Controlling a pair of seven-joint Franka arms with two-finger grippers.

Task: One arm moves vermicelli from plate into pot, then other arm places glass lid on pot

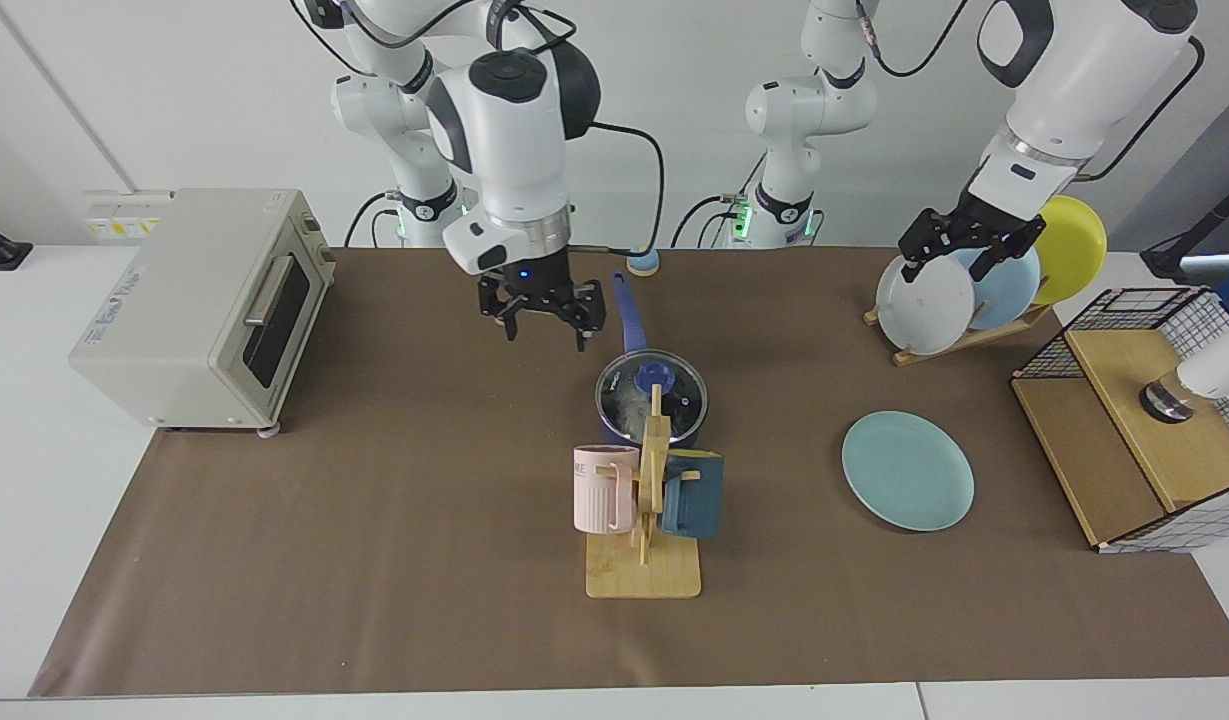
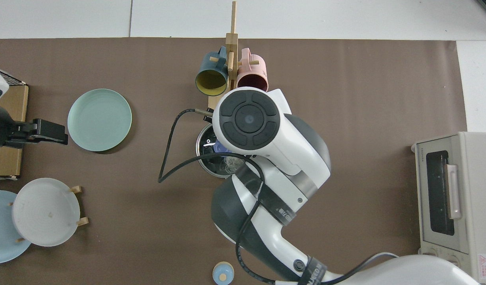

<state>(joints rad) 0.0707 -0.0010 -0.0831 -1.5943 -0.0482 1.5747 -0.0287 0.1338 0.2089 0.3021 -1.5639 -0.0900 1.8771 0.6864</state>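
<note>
The facing view shows the right gripper (image 1: 542, 322), fingers spread wide and empty, upper left of the lidded pot (image 1: 652, 405); overhead its arm hides it, while the left gripper (image 1: 964, 250), fingers apart, waits by the plate rack (image 1: 959, 340).

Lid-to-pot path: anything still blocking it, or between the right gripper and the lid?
Nothing visible blocks it: the glass lid sits on the pot, vermicelli under it. The right gripper hangs open, above the table, apart from the lid, with only open air between. The left gripper waits open by the plate rack.
</note>
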